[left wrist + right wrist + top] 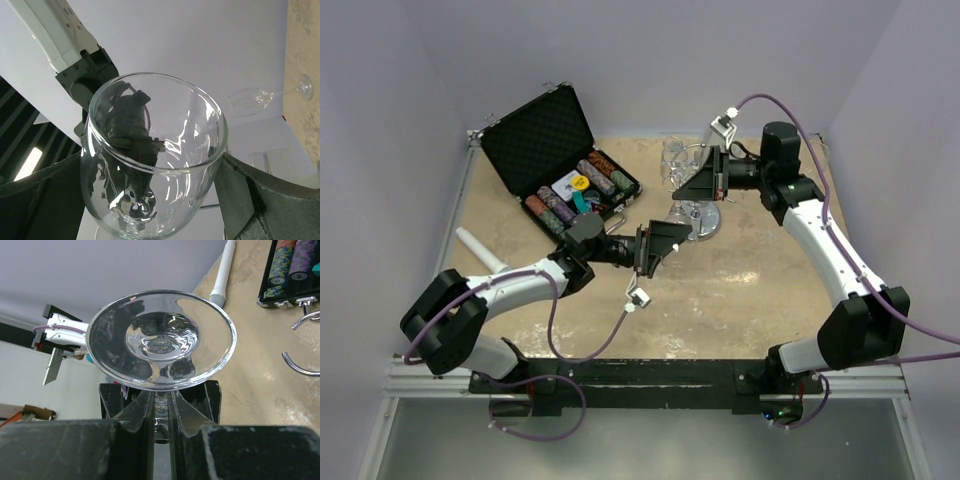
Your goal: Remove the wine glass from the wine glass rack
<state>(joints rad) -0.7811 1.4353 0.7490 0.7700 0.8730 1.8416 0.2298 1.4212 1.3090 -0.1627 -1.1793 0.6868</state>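
The wine glass (678,210) hangs in the air between my two grippers, beside the chrome wine glass rack (703,226). My right gripper (161,396) is shut on its thin stem (160,405), just under the round foot (160,342). In the top view the right gripper (680,188) comes in from the right. My left gripper (680,232) is open, with the bowl (155,160) filling the gap between its dark fingers (250,200). I cannot tell whether the fingers press the bowl. The rack's wire loops (302,347) show to the right of the foot.
Another wine glass (252,100) shows behind the bowl, and clear glasses (672,160) stand at the rack's far side. An open black case of poker chips (570,180) lies at the back left. A white tube (480,250) lies near the left arm.
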